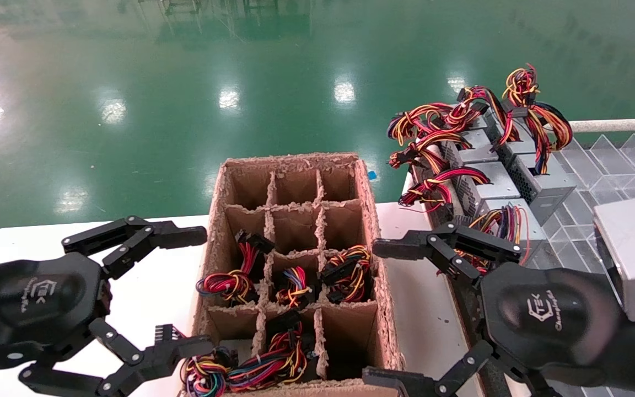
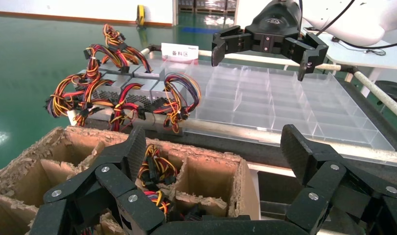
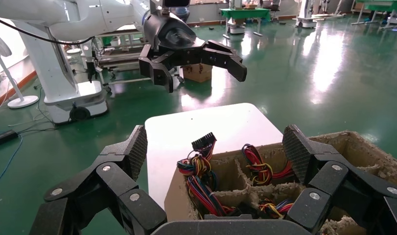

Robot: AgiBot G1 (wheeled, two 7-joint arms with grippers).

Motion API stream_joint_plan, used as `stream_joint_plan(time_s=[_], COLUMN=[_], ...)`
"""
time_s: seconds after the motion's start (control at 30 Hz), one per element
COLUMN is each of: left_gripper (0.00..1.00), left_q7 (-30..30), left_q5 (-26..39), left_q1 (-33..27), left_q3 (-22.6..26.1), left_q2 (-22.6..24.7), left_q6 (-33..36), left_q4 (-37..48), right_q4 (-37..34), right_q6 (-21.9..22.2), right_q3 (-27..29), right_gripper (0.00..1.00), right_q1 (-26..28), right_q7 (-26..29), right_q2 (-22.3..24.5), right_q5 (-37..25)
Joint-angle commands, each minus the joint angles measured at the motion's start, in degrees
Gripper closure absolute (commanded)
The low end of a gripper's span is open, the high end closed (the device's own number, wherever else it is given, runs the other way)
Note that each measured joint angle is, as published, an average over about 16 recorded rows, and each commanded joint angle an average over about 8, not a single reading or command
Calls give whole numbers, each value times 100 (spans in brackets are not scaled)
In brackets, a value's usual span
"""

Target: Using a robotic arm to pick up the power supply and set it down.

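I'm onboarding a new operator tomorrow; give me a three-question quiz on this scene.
1. True or false: the left gripper is holding a power supply.
2. The cardboard box is divided into: A) one open bin B) a grid of compartments C) two halves.
3. Fill in: the power supplies not yet boxed sit on the robot's ____ side, next to the clear plastic tray.

Key
1. False; it is open and empty over the white table, as is the right gripper.
2. B; several compartments hold wire bundles.
3. right
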Motion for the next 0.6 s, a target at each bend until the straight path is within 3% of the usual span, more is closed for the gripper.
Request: stream_joint_plan(time_s=[0.03,0.6], left_gripper=[0,0], left_q7=[0,0], left_q5=[0,0], left_q1=[0,0], left_q3=[0,0], left_q2=[0,0], left_q6=[0,0], left_q4=[0,0], right_q4=[-1,-3], right_q6=[1,6], right_q3=[1,2], right_gripper=[0,0], right_q1=[1,3], right_q7=[0,0], right_q2=[1,1], right_q5=[-1,-7])
